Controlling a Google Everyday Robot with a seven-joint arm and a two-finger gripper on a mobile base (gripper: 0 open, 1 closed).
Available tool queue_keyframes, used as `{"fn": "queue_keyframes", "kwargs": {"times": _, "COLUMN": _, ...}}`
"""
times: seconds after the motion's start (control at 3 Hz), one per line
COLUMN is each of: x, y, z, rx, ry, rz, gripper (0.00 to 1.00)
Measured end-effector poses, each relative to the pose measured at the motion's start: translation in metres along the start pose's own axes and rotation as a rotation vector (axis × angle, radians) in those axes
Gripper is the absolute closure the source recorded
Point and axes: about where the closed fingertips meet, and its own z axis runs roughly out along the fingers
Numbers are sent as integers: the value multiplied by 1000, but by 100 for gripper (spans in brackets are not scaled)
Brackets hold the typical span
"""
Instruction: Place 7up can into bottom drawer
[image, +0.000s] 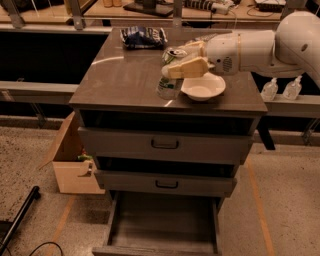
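Observation:
The 7up can (167, 88) is green and white with a silver top, and stands slightly tilted in my gripper (175, 61). The gripper is shut on the can, with the near beige finger (189, 67) crossing its middle. It holds the can just over the cabinet top (120, 80), near the front edge and left of centre. The white arm reaches in from the right. The bottom drawer (162, 225) is pulled open at floor level, directly below and in front, and its grey floor is bare.
A white bowl (202, 86) sits on the top just right of the can. A dark blue snack bag (144, 36) lies at the back. The two upper drawers (165, 144) are pulled out a little. A cardboard box (70, 162) stands left of the cabinet. Spray bottles (270, 89) are at the right.

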Motion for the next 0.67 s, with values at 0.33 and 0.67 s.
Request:
{"fn": "queue_keyframes", "kwargs": {"times": 0.33, "x": -6, "y": 24, "z": -4, "rx": -21, "ry": 18, "rz": 13, "gripper": 100}}
{"fn": "queue_keyframes", "kwargs": {"times": 0.67, "x": -23, "y": 65, "z": -9, "rx": 5, "ry": 28, "rz": 36, "gripper": 100}}
